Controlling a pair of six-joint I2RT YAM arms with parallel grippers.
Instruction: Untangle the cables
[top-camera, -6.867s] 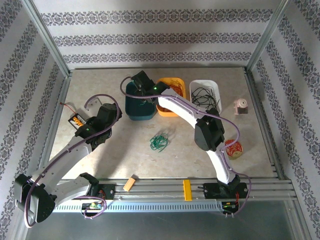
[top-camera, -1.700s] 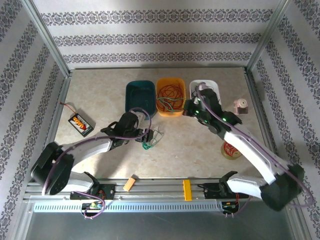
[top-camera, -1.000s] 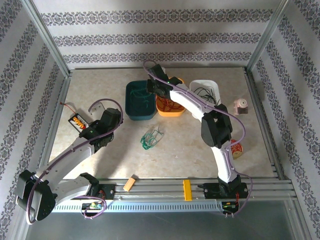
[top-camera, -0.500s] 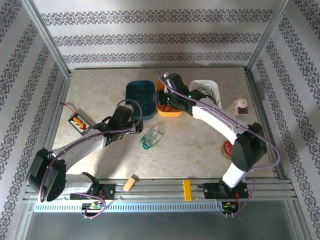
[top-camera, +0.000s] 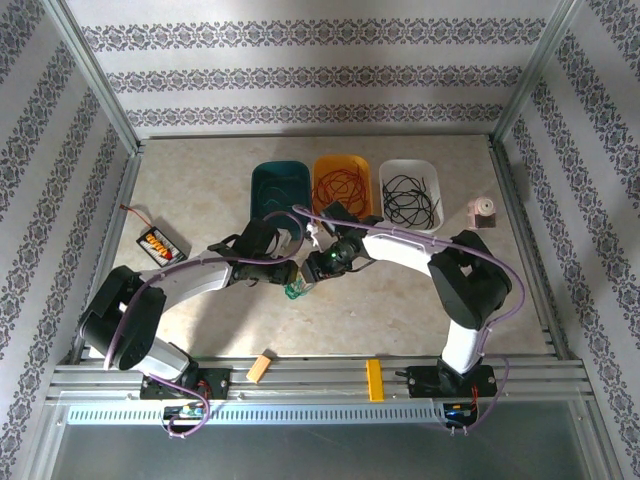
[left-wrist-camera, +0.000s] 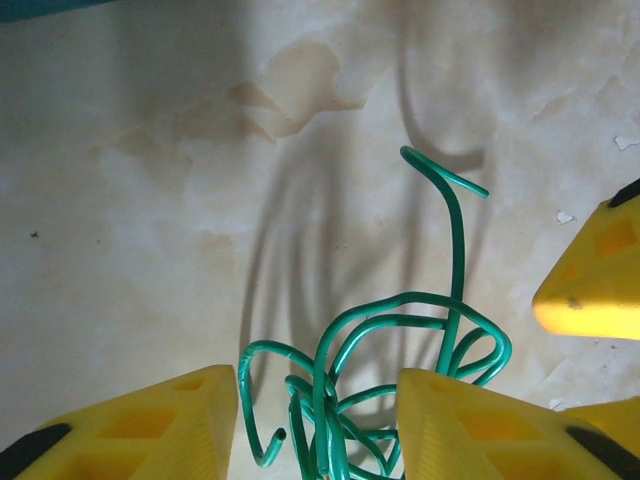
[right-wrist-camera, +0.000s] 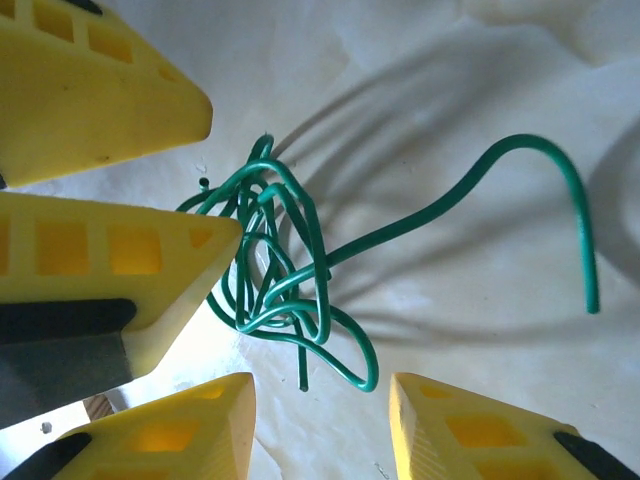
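While the tangled green cable (top-camera: 296, 291) lies on the table (top-camera: 400, 305) at the centre of the overhead view, the left gripper (left-wrist-camera: 316, 380) and right gripper (right-wrist-camera: 320, 385) flank it, jaws parted, gripping nothing.

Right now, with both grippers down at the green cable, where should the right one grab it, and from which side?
Probably the long free tail, close to where it leaves the knot of the green cable. Come from the side away from the left gripper, whose open fingers straddle the knot. That tail arcs out alone, so the right gripper can close on one strand.
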